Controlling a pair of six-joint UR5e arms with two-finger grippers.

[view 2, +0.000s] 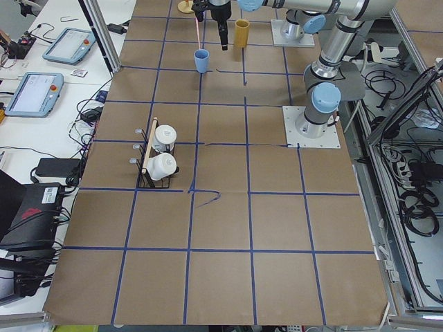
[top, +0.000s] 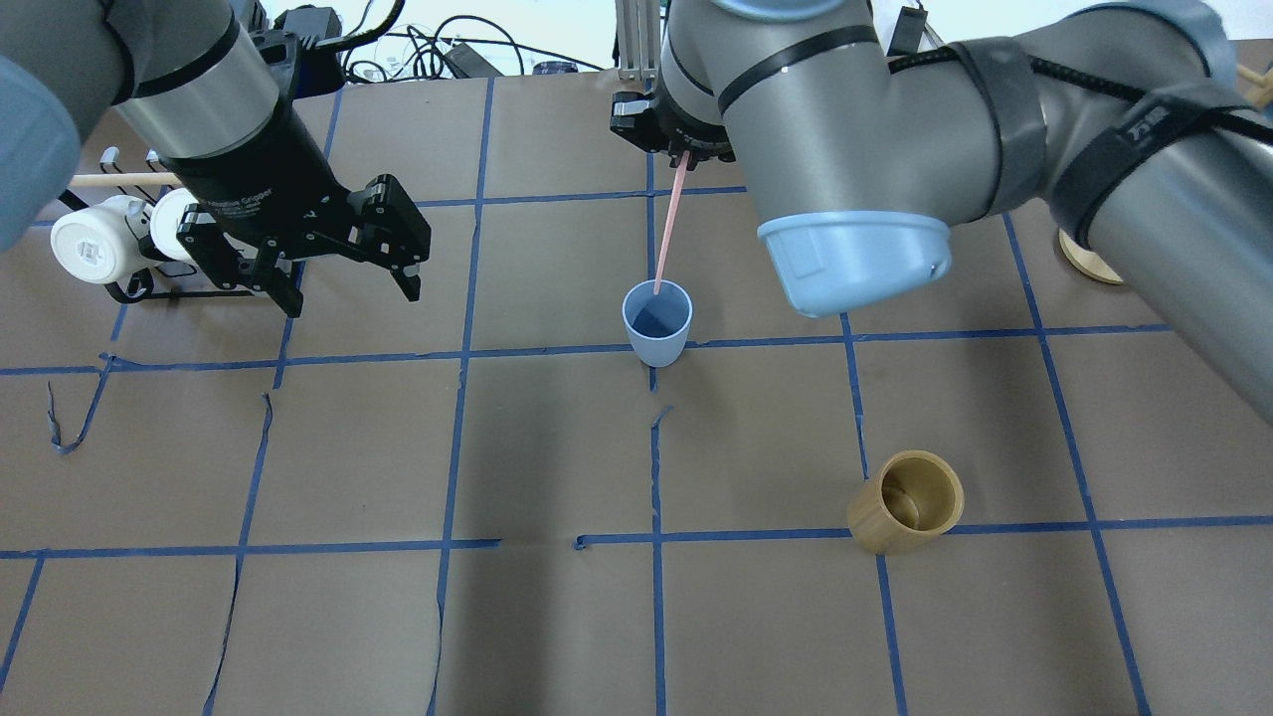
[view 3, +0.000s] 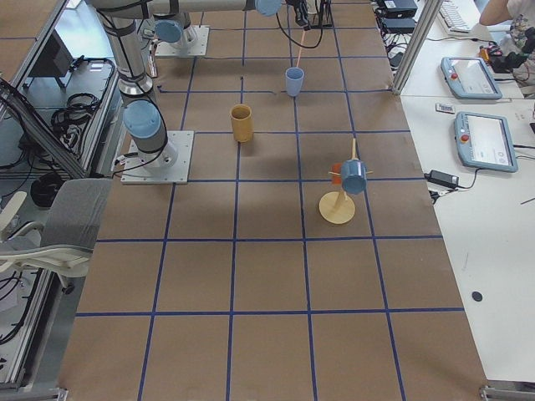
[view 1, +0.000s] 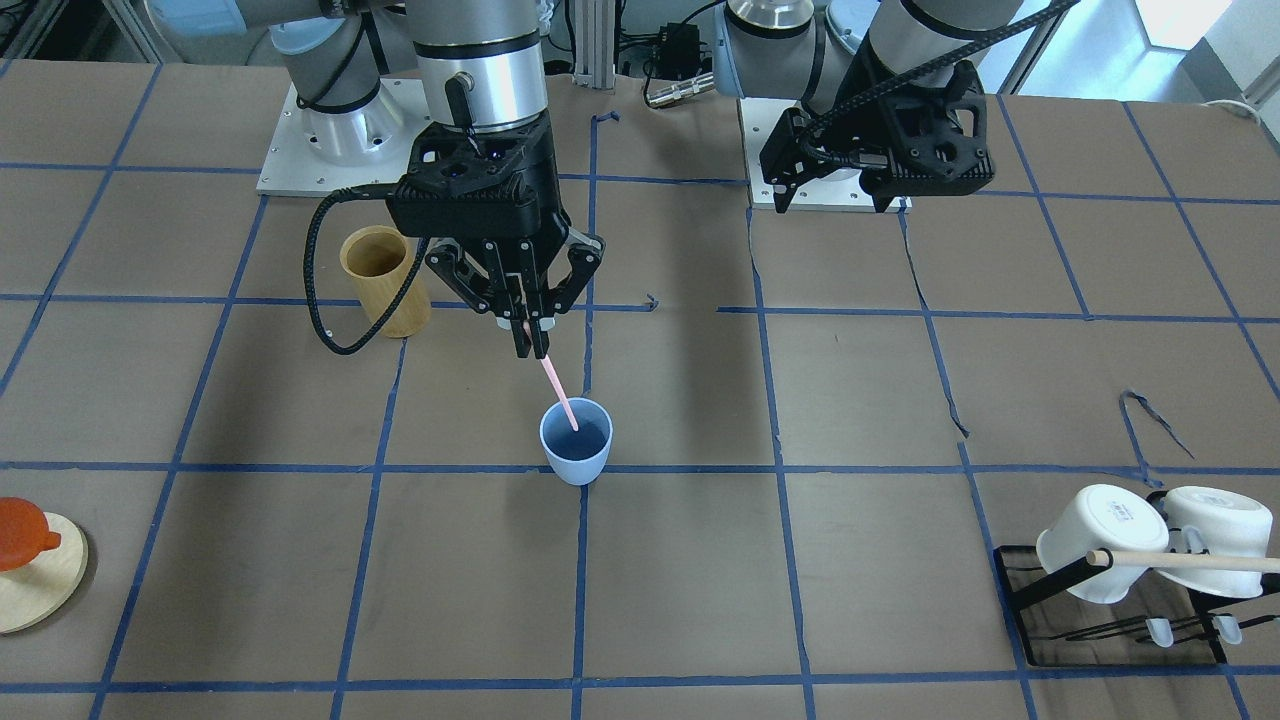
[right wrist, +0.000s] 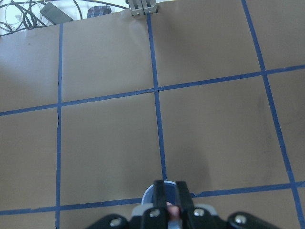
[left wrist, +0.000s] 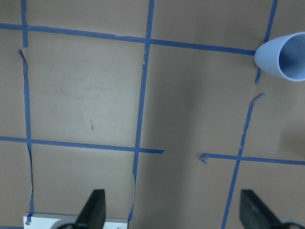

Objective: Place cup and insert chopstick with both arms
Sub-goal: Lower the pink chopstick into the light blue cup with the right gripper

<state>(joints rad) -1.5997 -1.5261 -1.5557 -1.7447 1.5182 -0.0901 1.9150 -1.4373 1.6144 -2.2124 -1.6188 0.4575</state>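
The cup [view 1: 576, 440] stands upright on the bench [view 1: 860, 400], on a blue tape line near the centre. The right pincer [view 1: 530, 345] hangs above it, clamped on the top end of the chopstick [view 1: 557, 392]. The stick slants down, its lower tip inside the cup's mouth. The left pincer [top: 353, 288] hovers well apart to the cup's left, jaws spread wide, holding nothing.

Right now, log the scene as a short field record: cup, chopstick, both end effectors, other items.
cup: upright on the table
chopstick: tilted, lower end inside the cup
right end effector: shut on the chopstick's upper end
left end effector: open, empty, apart from the cup
other items: bamboo cylinder, white mugs
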